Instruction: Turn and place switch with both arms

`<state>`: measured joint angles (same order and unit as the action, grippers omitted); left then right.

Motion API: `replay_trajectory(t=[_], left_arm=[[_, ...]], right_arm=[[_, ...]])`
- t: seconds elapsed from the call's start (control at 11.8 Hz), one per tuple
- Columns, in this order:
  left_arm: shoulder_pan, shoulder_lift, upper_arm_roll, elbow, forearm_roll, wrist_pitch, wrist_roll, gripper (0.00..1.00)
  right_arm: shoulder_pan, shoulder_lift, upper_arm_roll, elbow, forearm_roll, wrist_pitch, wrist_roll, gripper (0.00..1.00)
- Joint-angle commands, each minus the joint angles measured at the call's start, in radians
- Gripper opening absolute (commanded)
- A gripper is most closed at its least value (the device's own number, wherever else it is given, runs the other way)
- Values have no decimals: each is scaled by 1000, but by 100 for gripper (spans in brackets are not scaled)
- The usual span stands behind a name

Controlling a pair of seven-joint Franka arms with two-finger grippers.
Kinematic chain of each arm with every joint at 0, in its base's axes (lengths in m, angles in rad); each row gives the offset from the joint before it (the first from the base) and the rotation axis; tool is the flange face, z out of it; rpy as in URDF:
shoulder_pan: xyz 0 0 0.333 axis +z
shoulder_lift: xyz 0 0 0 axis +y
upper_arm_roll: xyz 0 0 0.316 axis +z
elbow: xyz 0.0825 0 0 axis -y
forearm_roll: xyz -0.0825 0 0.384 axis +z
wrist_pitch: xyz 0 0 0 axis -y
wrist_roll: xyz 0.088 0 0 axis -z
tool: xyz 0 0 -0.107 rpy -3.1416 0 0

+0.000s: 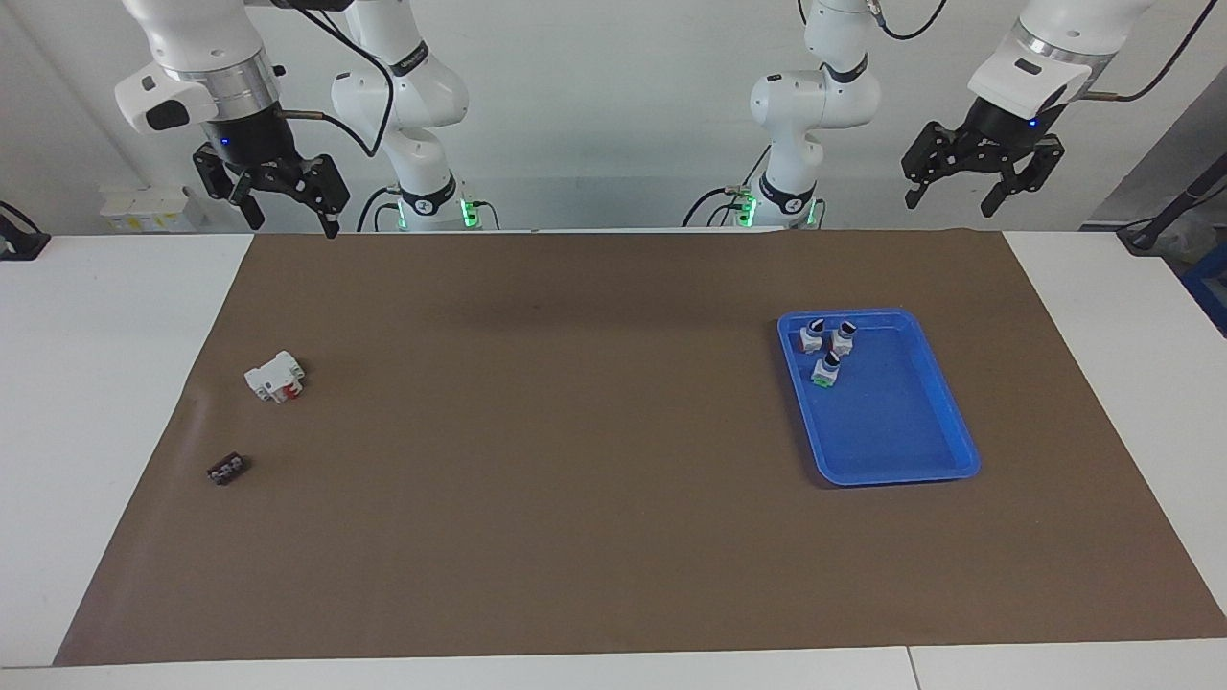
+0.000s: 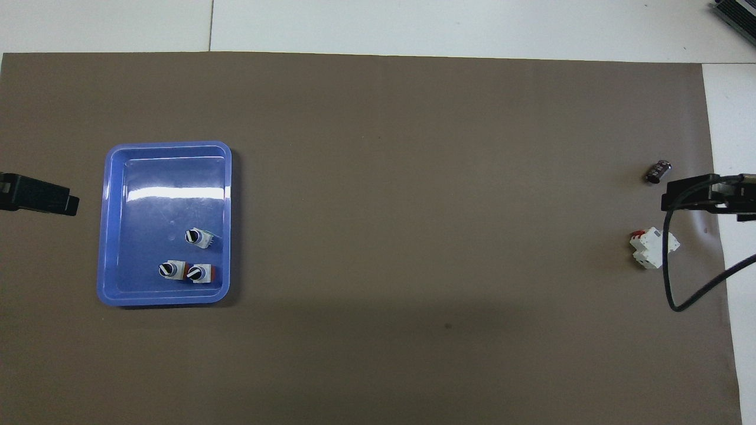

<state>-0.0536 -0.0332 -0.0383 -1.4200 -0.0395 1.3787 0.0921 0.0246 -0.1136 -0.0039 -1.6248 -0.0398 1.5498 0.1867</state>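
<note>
The switch (image 1: 826,370) has a white body, a green base and a black-and-silver knob. It stands in the blue tray (image 1: 901,476) at the left arm's end of the table, and also shows in the overhead view (image 2: 198,237). My left gripper (image 1: 951,203) is open and empty, raised high in the air by the left arm's end of the mat, apart from the tray. My right gripper (image 1: 292,222) is open and empty, raised high at the right arm's end. Both arms move slowly.
Two red-based switches (image 1: 813,336) (image 1: 844,334) stand in the tray, nearer to the robots than the green one. A white block with a red part (image 1: 275,377) and a small black part (image 1: 227,469) lie on the brown mat (image 1: 575,431) at the right arm's end.
</note>
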Motion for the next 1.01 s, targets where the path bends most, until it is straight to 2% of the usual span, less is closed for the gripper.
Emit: replay_trajectory(t=[0.0, 0.08, 0.25, 0.42, 0.76, 0.93], left_arm=[[-23, -33, 20, -6, 24, -33, -35, 100], [-23, -43, 20, -23, 24, -29, -41, 100], [-31, -47, 40, -28, 24, -29, -45, 100], [-63, -48, 80, -39, 24, -30, -45, 100], [-62, -48, 83, -71, 50, 45, -46, 100], [-65, -86, 81, -182, 52, 116, -67, 100]], right_arm=[[108, 34, -153, 46, -17, -48, -16, 100], [104, 37, -148, 43, -14, -53, -15, 100], [-3, 35, -17, 43, -17, -59, -15, 100], [-6, 32, -10, 40, -15, -59, -13, 100], [5, 25, -13, 34, -15, -62, -6, 100], [15, 18, -16, 33, -15, -60, -4, 100]])
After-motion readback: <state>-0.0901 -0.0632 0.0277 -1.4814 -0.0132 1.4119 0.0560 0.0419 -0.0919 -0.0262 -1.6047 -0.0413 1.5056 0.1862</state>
